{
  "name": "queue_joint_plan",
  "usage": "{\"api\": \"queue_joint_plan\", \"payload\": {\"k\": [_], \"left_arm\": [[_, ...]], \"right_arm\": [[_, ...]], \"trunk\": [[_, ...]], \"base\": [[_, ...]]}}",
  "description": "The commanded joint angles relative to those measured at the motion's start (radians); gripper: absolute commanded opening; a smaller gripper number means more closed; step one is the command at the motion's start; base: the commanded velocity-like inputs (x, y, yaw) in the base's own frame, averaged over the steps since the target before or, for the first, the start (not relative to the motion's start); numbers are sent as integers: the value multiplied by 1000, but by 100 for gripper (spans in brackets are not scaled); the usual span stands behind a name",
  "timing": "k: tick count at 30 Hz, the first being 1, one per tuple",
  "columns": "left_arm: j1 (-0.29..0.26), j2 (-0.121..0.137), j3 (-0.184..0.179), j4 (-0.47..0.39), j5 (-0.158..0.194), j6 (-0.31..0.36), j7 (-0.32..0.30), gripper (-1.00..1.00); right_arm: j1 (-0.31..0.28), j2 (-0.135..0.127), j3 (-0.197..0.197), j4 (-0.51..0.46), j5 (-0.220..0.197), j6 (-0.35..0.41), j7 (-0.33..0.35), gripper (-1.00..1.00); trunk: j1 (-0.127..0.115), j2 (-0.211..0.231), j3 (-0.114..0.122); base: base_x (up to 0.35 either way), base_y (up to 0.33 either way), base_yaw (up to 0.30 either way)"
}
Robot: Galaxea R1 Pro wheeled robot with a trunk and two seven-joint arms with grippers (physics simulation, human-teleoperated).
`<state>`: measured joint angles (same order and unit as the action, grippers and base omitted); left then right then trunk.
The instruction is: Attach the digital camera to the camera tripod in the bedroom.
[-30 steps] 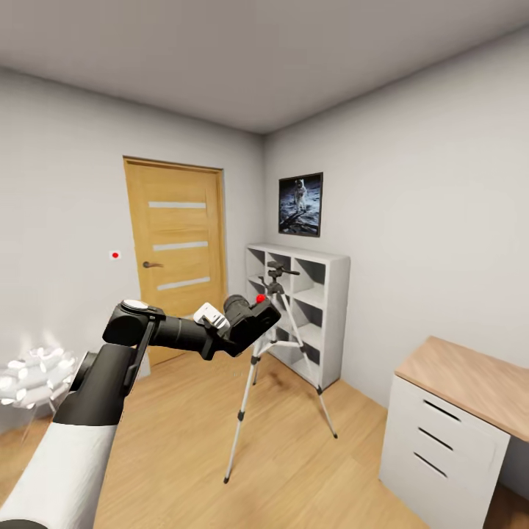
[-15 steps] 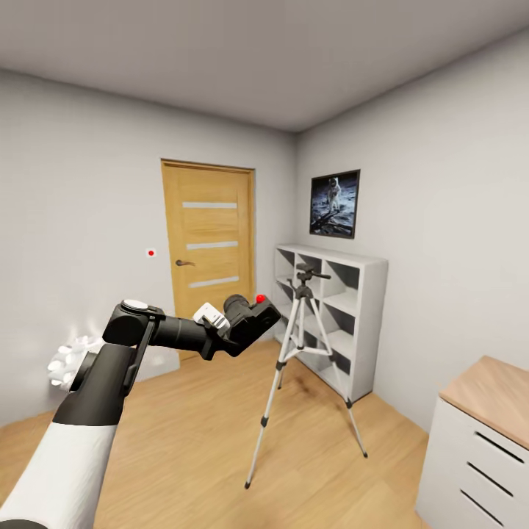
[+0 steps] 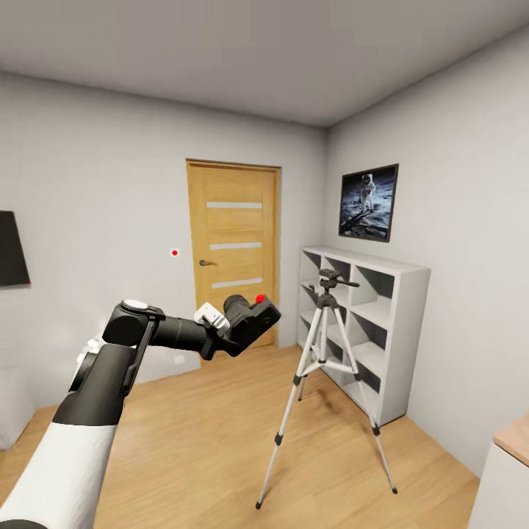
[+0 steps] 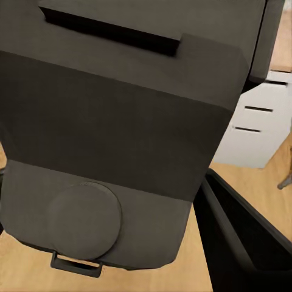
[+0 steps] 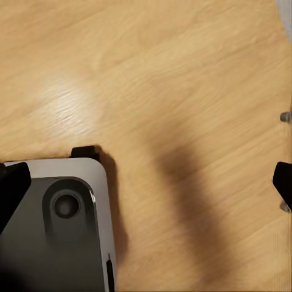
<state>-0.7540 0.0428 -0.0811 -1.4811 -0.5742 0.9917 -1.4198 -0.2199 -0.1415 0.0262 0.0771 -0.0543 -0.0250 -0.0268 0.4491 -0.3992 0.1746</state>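
The camera (image 3: 252, 317) is held clamped in the left tool (image 3: 234, 332), raised at chest height; the right tool's state cannot be told. The tripod (image 3: 327, 366) stands well apart, beyond and to the right of the tool, beside the shelves (image 3: 382, 323). A misjudged approach could knock a leg and topple it.

The room has light grey walls (image 3: 95, 162) and a pale grey ceiling (image 3: 242, 51). The floor is made of light wood planks (image 3: 198, 441). A tall oak door with three frosted strips (image 3: 234, 250) is shut. Beside it stands a white shelf of open cubes (image 3: 382, 323). A framed astronaut picture (image 3: 369, 201) hangs above the shelf.
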Motion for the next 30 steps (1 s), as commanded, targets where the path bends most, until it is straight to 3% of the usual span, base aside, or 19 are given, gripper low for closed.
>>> {"api": "queue_joint_plan", "payload": {"k": [1, 18, 30], "left_arm": [[-1, 0, -1, -1, -10, 10, -13, -100], [-1, 0, -2, -1, -10, 10, -13, -100], [-1, 0, -1, -1, -10, 11, -12, -100]], "right_arm": [[-1, 0, 3, 3, -6, -3, -1, 100], [-1, 0, 3, 3, -6, -3, -1, 100], [-1, 0, 3, 3, -6, -3, -1, 100]], "trunk": [[1, -1, 0], [1, -1, 0], [1, -1, 0]], "base": [[284, -210, 252], [284, -209, 212], [208, -133, 23]]}}
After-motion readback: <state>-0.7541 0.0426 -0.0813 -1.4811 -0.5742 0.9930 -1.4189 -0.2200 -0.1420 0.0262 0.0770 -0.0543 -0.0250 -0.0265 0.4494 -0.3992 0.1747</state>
